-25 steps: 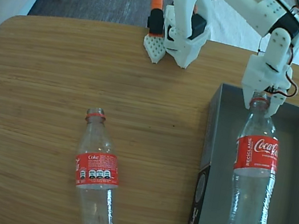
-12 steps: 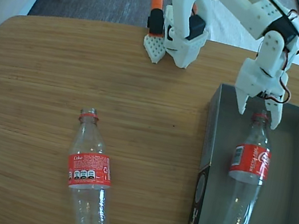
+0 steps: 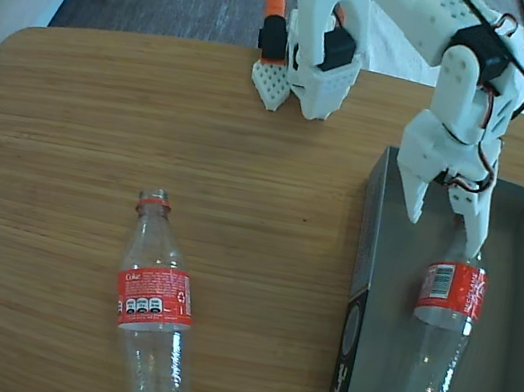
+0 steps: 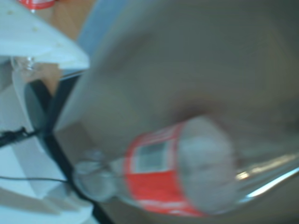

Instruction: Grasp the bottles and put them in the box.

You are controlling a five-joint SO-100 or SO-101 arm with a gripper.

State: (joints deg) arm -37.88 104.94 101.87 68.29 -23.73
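Clear plastic and red labels mark both bottles: one clear Coca-Cola bottle [image 3: 438, 339] lies lengthwise inside your shallow dark grey-black cardboard box [image 3: 507, 331], neck pointing toward the arm, its label [image 4: 156, 175] blurred in the wrist view. Your white two-finger hand [image 3: 443, 233] hangs over the box's far end with fingers spread apart — one fingertip just at the bottle's neck, gripping nothing. The other clear Coca-Cola bottle [image 3: 152, 314] lies on the wooden desk [image 3: 78, 143], well left of the box in the fixed view.
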